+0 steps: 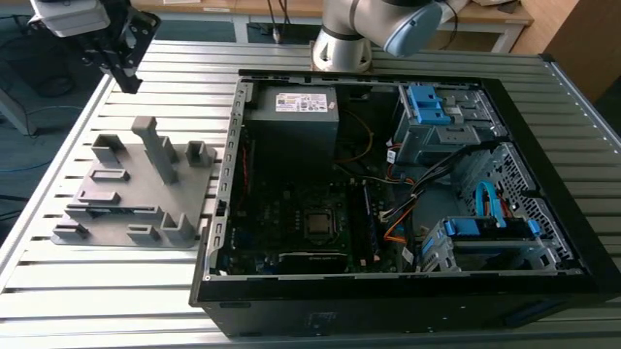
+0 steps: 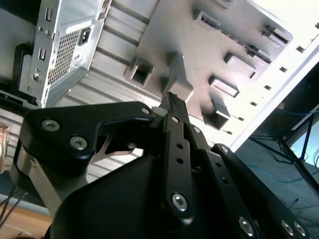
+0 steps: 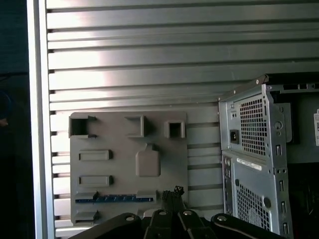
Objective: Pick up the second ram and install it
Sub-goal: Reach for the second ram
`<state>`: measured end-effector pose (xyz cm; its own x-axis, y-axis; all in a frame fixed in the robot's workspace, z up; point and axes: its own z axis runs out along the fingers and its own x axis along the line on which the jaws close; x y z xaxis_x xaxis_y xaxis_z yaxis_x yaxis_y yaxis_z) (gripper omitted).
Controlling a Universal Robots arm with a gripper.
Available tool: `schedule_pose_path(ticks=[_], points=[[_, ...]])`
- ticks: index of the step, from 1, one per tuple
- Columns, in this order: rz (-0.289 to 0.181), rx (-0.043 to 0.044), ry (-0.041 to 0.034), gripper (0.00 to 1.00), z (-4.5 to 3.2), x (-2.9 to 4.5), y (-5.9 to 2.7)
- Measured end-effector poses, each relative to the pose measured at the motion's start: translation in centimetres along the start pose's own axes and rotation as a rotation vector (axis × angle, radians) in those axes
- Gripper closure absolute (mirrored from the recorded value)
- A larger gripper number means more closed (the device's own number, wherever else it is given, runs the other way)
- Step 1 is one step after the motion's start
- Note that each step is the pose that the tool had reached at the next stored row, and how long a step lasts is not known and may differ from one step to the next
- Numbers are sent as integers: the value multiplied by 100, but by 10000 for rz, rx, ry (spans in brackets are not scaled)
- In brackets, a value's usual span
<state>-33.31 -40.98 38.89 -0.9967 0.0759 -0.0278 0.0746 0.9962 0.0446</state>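
Grey fixture (image 3: 119, 177) is carrying the ram (image 3: 114, 199) upright in a long slot near one edge, while the gripper (image 1: 126, 81) is hanging clear above, clenched on nothing.

In the exterior view the gripper is hovering over bare tabletop (image 1: 194, 67) slats beyond the fixture, well apart from its upright ribs. The fixture is lying between the tabletop's edge on the exterior view's left and the open case (image 1: 388, 309), just beside the case wall.
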Motion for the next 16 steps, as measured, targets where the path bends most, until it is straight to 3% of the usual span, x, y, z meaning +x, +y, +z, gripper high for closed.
schedule_pose_path(ticks=[10, 16], points=[[-8, -1, -1, 90, -5, 90, -279], [-15, -1, -1, 90, 7, 141, -398]])
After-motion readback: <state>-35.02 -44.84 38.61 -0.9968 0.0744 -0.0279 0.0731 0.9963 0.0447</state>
